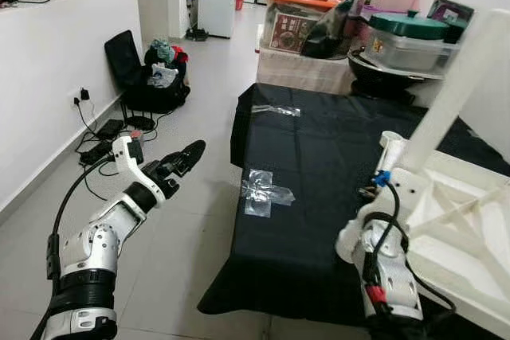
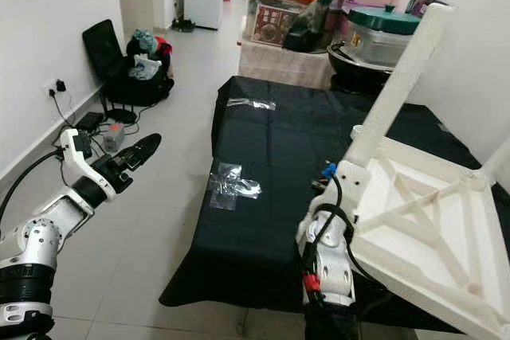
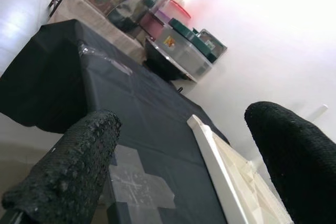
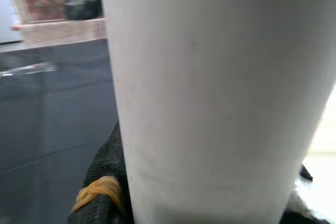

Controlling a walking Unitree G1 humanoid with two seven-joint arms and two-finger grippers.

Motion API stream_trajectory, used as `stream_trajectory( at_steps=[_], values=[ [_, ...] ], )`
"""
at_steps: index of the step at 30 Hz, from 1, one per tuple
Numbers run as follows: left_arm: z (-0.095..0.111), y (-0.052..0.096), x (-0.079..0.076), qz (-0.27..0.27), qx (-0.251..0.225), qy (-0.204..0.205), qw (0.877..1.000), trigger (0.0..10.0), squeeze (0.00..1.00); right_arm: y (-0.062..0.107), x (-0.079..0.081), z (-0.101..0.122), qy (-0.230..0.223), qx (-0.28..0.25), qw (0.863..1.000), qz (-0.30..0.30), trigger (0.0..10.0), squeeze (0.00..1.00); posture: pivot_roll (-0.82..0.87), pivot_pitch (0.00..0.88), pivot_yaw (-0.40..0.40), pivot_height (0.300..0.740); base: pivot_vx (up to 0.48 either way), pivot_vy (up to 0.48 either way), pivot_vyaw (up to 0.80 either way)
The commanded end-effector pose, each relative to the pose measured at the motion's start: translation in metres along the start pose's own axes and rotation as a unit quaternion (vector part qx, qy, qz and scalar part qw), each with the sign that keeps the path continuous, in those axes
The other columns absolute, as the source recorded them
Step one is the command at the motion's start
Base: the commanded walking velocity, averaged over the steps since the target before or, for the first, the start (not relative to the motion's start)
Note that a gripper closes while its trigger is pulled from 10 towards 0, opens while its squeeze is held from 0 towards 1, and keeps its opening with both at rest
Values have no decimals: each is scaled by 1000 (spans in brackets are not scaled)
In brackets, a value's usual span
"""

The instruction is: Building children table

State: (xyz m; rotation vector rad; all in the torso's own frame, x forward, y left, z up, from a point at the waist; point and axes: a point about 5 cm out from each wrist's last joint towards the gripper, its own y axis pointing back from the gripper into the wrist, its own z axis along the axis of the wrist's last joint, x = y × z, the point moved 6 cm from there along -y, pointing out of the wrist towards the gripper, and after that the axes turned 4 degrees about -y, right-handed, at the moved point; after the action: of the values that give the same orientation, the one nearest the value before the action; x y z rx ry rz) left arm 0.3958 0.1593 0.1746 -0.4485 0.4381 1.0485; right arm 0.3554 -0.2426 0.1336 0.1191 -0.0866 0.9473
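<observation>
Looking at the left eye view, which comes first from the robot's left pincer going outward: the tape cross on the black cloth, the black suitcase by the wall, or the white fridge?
From the left pincer:
1. Tape cross, just to its right on the cloth.
2. Black suitcase, ahead by the left wall.
3. White fridge, far down the hallway.

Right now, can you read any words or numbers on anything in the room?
No words can be read here.
Red box on the back shelf: it has a printed picture and lettering, too blurred to read.
Yellow sticker on the clear tub: too small to read.
</observation>
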Motion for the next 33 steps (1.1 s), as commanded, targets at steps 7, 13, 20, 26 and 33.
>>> stream_trajectory(
  at_steps=[7,13,20,26,33],
  values=[
    [-3,-5,-2,0,9,-8,1000,10000,0,4,-29,-34,43,48,996,-64,10000,0,61,0,-85,740,0,0,0],
    [-3,-5,-2,1,9,-8,1000,10000,0,7,-30,-34,45,43,995,-75,10000,0,60,0,-84,740,0,0,0],
    [-4,-5,-2,1,11,-9,1000,10000,0,7,-30,-34,34,44,996,-73,10000,0,58,0,-82,740,0,0,0],
    [-4,-5,-1,1,12,-10,1000,10000,0,7,-28,-30,12,33,997,-61,10000,0,57,0,-80,740,0,0,0],
    [-4,-5,0,1,14,-11,1000,10000,0,9,-29,-30,4,28,998,-59,10000,0,56,0,-75,740,0,0,0]
  ],
)
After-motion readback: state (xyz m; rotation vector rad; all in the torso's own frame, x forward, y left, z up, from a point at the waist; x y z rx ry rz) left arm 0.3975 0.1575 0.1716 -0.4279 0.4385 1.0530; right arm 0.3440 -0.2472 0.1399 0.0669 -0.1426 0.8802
